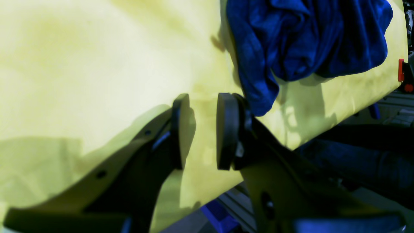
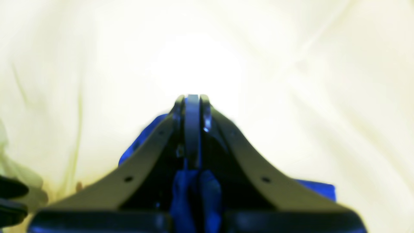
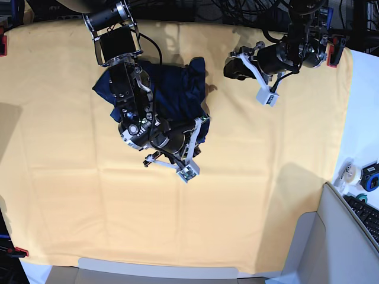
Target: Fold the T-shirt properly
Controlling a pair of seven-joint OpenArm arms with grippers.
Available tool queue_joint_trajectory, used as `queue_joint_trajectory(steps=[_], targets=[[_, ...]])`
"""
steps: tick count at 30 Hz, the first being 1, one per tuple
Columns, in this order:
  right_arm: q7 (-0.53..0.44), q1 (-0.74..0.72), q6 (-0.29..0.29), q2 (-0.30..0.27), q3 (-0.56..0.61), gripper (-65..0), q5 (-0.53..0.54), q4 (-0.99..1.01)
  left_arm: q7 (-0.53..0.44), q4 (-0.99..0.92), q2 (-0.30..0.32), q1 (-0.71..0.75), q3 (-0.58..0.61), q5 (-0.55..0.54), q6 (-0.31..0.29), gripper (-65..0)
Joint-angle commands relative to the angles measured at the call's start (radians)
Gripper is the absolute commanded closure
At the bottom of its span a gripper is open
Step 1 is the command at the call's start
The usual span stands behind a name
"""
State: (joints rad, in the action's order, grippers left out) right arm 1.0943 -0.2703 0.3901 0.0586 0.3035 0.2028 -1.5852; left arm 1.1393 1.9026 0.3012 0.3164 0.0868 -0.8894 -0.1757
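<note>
A: So, where does the T-shirt lie?

B: Bunched in a heap on the pale yellow cloth that covers the bench, toward 12 o'clock from the middle of the base view. It is not spread out at all. The heap runs roughly from 11 o'clock down to 5 o'clock.

A: And the right claw?

B: Right over the heap, at its 5 o'clock end. In its own wrist view the pads are pressed together with blue fabric pinched between them and trailing down behind the tips, so it has hold of the shirt.

A: The left claw?

B: Its pads stand partly apart with only yellow cloth showing between them, so it holds nothing. In the base view it hangs near 1 o'clock, apart from the shirt.

A: Which way is the shirt from it?

B: In the left wrist view the blue fabric sits toward 1 o'clock of the pads, and a hanging fold comes down just beside the right-hand pad. I cannot tell whether they touch.

A: So what matters for the next move?

B: I judge that the free left claw needs to reach toward the near edge of the heap, opposite the pinched end, so the two can pull the shirt flat along its long axis.
</note>
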Motion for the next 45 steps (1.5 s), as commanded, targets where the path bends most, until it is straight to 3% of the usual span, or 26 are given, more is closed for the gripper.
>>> queue_joint_trajectory(steps=[1, 4, 9, 13, 17, 21, 25, 34, 38, 45], targets=[[-0.021, -0.010, -0.018, 0.004, -0.046, 0.0, 0.002, -0.065, -0.014, 0.015, 0.006, -0.004, -0.002, -0.015, -0.005, -12.9], [-0.019, 0.078, -0.021, -0.009, -0.158, 0.0, 0.002, -0.226, -0.015, 0.015, 0.008, -0.004, -0.002, -0.015, -0.005, -12.9], [0.063, 0.246, 0.020, -0.098, -0.293, 0.0, 0.036, -0.475, -0.015, 0.015, 0.008, -0.004, -0.002, -0.015, -0.005, -12.7], [0.063, 0.389, 0.076, -0.216, -0.415, 0.0, 0.255, -0.469, -0.089, 0.021, 0.011, 0.011, -0.005, -0.015, -0.005, -7.1], [0.010, 0.536, 0.080, -0.323, -0.593, 0.0, 0.522, -0.469, -0.155, 0.035, 0.008, 0.033, -0.002, -0.018, -0.005, -4.2], [0.007, 0.624, 0.080, -0.371, -0.732, 0.0, 0.657, -0.467, -0.172, 0.117, 0.005, 0.033, 0.009, -0.023, -0.006, -4.0], [0.007, 0.633, 0.080, -0.365, -0.745, 0.0, 0.659, -0.450, -0.173, 0.168, -0.001, 0.023, 0.080, -0.023, -0.006, -0.7], [0.008, 0.549, 0.080, -0.208, -0.714, 0.0, 0.550, -0.350, -0.160, 0.131, -0.099, -0.113, 0.284, -0.014, 0.002, 0.0], [0.000, 0.526, 0.082, -0.162, -0.666, 0.0, 0.459, -0.264, -0.160, 0.051, -0.121, -0.171, 0.347, -0.014, 0.003, 0.0], [-0.001, 0.500, 0.082, -0.118, -0.663, 0.0, 0.396, -0.212, -0.175, -0.160, -0.170, -0.231, 0.362, -0.012, 0.003, 0.0]])
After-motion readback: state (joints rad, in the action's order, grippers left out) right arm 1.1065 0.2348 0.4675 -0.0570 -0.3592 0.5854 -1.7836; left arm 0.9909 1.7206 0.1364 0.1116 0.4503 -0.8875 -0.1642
